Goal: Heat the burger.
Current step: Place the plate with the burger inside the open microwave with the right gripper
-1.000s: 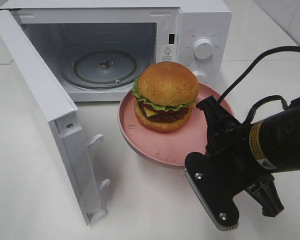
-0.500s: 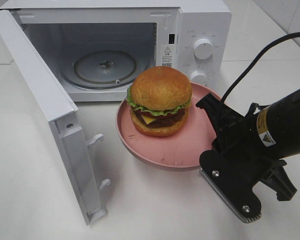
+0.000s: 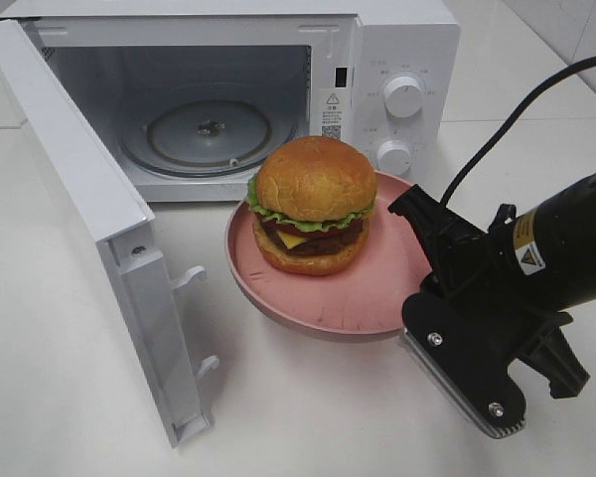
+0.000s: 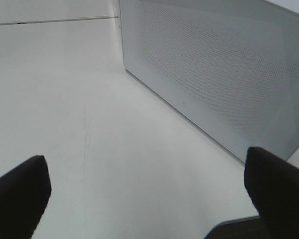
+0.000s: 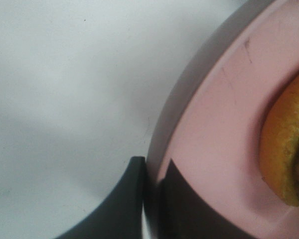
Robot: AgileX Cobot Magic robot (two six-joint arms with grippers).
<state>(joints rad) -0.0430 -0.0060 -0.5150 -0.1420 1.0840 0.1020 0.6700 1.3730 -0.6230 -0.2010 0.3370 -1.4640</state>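
- On pink plate (image 3: pixel 377 288) before open microwave (image 3: pixel 407 40), mid tabletop (image 3: pixel 60 397): burger (image 3: pixel 313 204).
- Right gripper (image 5: pixel 153 167) clamped on plate's rim.
- Left gripper (image 4: pixel 147 172) spread wide, empty, beside microwave door (image 4: pixel 214 74).

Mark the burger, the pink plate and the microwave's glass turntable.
burger (image 3: pixel 316 179), exterior high view, on the top bun.
pink plate (image 3: pixel 353 298), exterior high view, on its bare floor in front of the burger.
glass turntable (image 3: pixel 174 139), exterior high view, on the glass left of its hub.
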